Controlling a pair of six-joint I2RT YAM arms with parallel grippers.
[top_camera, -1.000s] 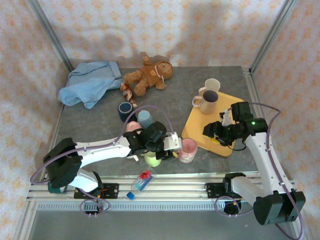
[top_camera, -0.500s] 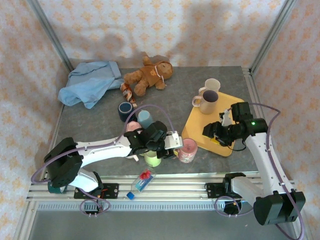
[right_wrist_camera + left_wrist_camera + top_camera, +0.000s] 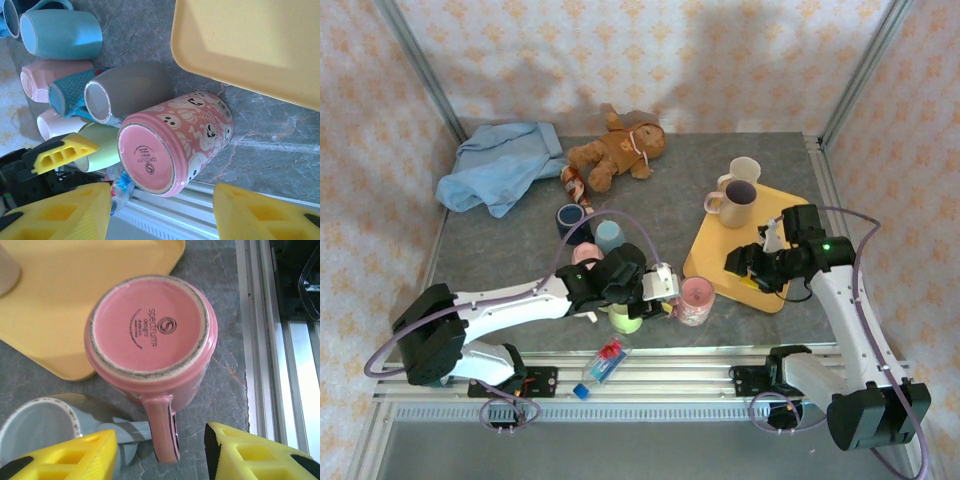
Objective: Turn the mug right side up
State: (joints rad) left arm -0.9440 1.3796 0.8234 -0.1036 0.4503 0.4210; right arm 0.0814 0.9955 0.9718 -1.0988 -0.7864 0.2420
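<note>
Top view: the pink mug (image 3: 696, 300) stands upside down on the table (image 3: 670, 200), just off the near-left corner of the yellow tray (image 3: 715, 250). Left wrist view: I see its stamped base facing up, and the left gripper (image 3: 160, 440) has its fingers apart, one on either side of the handle, gripping nothing. The right gripper (image 3: 745, 265) hangs over the tray, also spread and empty. A grey mug (image 3: 130, 90) stands beside the pink one.
</note>
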